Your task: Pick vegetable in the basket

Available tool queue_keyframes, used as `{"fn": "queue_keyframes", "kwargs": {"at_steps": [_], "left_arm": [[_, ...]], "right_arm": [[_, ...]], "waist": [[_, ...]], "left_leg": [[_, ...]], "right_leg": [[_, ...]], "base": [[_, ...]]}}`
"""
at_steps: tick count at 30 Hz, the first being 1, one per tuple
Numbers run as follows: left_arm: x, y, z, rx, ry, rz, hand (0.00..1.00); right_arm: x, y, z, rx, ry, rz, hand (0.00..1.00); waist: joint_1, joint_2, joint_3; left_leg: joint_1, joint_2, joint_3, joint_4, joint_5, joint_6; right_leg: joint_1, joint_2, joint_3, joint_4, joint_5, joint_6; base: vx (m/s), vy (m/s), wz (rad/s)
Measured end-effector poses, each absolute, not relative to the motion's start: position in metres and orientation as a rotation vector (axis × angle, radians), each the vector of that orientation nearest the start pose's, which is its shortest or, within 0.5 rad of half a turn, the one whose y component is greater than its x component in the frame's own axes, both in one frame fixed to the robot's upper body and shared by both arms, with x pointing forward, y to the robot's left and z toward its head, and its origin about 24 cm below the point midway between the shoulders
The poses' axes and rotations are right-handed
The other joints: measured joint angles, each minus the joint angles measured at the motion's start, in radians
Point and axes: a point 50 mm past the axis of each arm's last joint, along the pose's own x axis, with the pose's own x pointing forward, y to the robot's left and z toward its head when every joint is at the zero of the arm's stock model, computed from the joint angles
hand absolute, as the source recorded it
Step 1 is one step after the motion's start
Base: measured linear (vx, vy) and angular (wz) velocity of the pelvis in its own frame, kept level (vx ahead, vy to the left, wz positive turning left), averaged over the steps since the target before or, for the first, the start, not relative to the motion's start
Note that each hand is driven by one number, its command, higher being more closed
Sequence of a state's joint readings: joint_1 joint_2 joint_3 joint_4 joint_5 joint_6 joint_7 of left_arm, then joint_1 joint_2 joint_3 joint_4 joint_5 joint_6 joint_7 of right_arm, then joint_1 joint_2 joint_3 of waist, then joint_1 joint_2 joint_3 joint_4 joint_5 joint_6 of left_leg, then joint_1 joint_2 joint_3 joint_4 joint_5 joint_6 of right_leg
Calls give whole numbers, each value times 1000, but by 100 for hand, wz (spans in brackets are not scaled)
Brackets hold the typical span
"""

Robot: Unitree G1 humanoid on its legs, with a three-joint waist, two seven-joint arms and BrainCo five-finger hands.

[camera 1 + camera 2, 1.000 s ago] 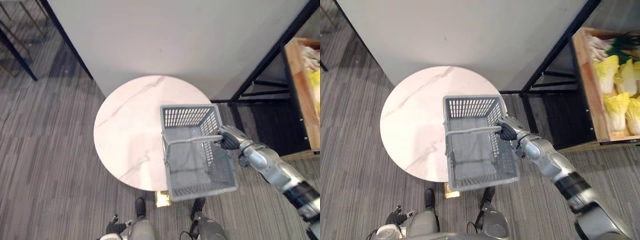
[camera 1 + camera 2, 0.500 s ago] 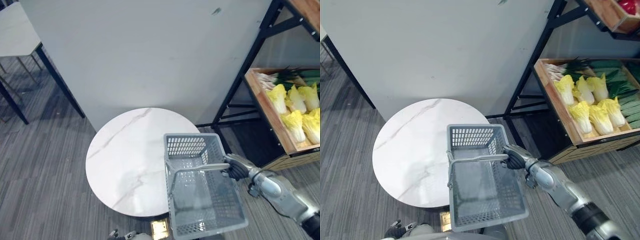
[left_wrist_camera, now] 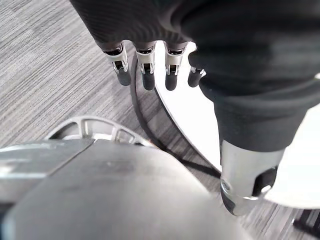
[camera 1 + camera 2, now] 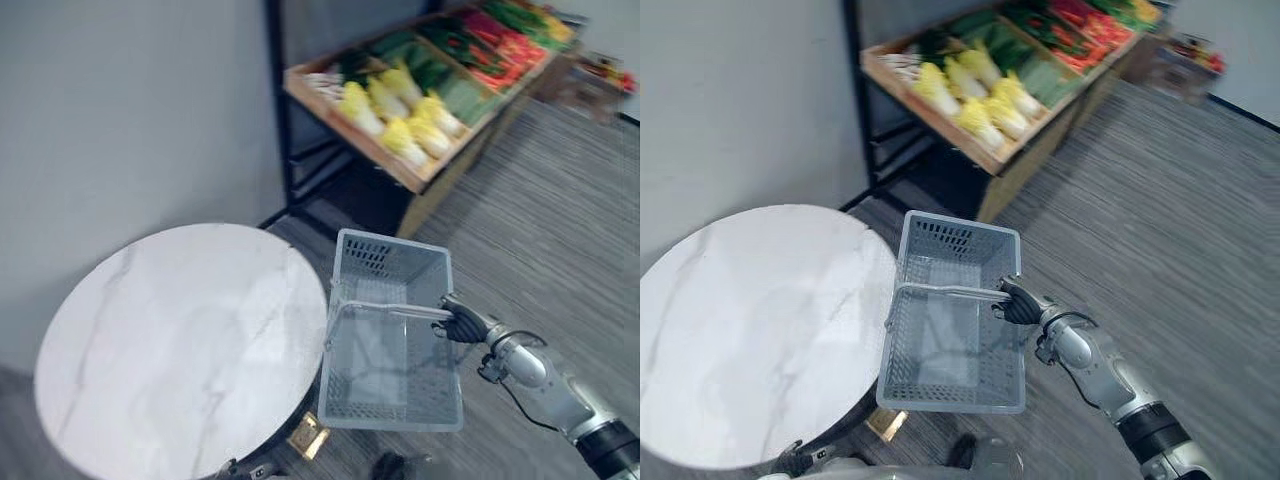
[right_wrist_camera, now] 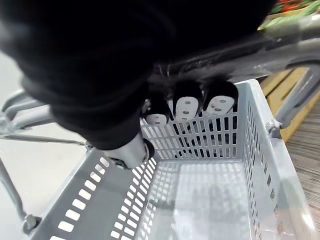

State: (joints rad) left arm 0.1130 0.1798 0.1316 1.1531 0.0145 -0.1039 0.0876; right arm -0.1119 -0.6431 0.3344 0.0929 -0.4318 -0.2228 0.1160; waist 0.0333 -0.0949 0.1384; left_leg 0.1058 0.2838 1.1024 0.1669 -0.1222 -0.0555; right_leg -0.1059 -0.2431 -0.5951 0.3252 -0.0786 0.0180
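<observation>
A grey plastic basket [image 4: 392, 340] hangs in the air beside the round white marble table [image 4: 170, 340], empty inside. My right hand [image 4: 1018, 303] is shut on its metal handle [image 4: 385, 311], with the fingers [image 5: 185, 104] curled round the bar in the right wrist view. Yellow-green cabbages [image 4: 970, 95] lie on a wooden shelf [image 4: 360, 140] at the back, with green and red vegetables [image 4: 1070, 30] further along. My left hand [image 3: 150, 65] hangs low by the table's edge with its fingers straight and holds nothing.
The shelf stands on a black metal frame [image 4: 280, 110] against a grey wall [image 4: 120, 110]. Grey striped carpet [image 4: 1160, 200] stretches to the right of the shelf and table.
The camera has swung to the right: the vegetable shelf now spans the top and the table sits at the lower left. The basket stays in my right hand, now off the table's edge.
</observation>
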Motion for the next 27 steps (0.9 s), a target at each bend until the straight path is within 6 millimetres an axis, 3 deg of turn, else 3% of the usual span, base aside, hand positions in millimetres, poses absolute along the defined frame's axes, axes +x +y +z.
{"fn": "queue_keyframes", "kwargs": {"at_steps": [2,5,6,8,9,10,11,12,13,15,17,18,19,22,27], "left_arm": [[67,244,-159,160,1136,300,0],[70,233,-161,133,1133,288,0],[71,232,-162,128,1133,287,0],[71,231,-161,121,1127,290,0],[69,231,-162,115,1132,302,0],[69,232,-162,115,1133,305,0],[66,234,-162,113,1136,316,0],[63,231,-162,111,1143,315,0],[63,231,-163,108,1144,315,0],[57,221,-165,85,1143,317,0],[57,219,-165,92,1142,303,0],[58,218,-165,90,1138,300,0],[60,216,-164,78,1126,302,0],[59,222,-163,93,1122,309,0],[61,222,-163,124,1126,273,0]], "right_arm": [[257,-182,50,-1071,-117,541,100],[244,-191,36,-1069,-44,544,100],[240,-193,32,-1063,-23,547,100],[228,-195,20,-1044,26,561,100],[225,-196,17,-1039,40,563,100],[224,-196,17,-1039,41,563,100],[224,-196,17,-1037,44,563,100],[224,-196,17,-1037,45,562,100],[224,-196,16,-1037,46,562,100],[225,-196,16,-1030,46,555,100],[227,-198,13,-1009,56,527,100],[227,-200,12,-1001,66,513,100],[228,-203,7,-983,90,481,100],[219,-208,-8,-919,158,410,100],[200,-245,-22,-865,296,230,100]], "waist": [[-8,-15,-9],[-31,48,-12],[-33,57,-17],[-35,71,-21],[-31,74,-19],[-32,74,-19],[-29,62,-11],[-27,59,-7],[-26,59,-7],[-16,71,-4],[-9,85,5],[-6,91,8],[3,104,16],[-3,68,17],[-20,73,12]], "left_leg": [[3,3,78,-1,26,-9],[22,48,119,15,62,-26],[22,66,117,34,62,-26],[18,159,103,179,65,-22],[6,215,36,284,87,-13],[-2,223,10,303,95,-10],[-51,227,-144,365,106,-11],[-104,146,-387,363,33,-37],[-111,121,-441,354,18,-42],[-118,-46,-739,168,-44,-83],[-122,-102,-888,24,-41,-85],[-124,-108,-929,-4,-39,-86],[-118,-115,-974,-26,-53,-63],[-103,-158,-918,-42,-69,-34],[-100,-221,-890,-41,-70,-6]], "right_leg": [[27,34,-5,-153,15,24],[64,115,14,-264,52,10],[73,126,13,-273,52,10],[93,163,27,-293,47,2],[98,178,61,-294,44,-17],[100,180,69,-296,45,-20],[108,177,106,-307,50,-32],[104,162,168,-312,57,-36],[104,159,178,-313,61,-37],[87,162,281,-334,79,-20],[65,187,354,-340,89,-10],[56,197,376,-340,93,-5],[48,213,420,-340,105,5],[43,180,476,-383,157,50],[44,129,505,-411,187,82]], "base": [[-85,-251,-105],[-85,-231,-48],[-54,-116,-11],[-73,-122,-30],[-69,-92,-49],[-71,-85,-67],[-41,-29,-85],[-47,-20,-92],[-34,34,-113],[-45,73,-127],[-54,115,-114],[-57,166,-127],[-15,194,-113],[28,203,-66],[47,176,-14]]}}
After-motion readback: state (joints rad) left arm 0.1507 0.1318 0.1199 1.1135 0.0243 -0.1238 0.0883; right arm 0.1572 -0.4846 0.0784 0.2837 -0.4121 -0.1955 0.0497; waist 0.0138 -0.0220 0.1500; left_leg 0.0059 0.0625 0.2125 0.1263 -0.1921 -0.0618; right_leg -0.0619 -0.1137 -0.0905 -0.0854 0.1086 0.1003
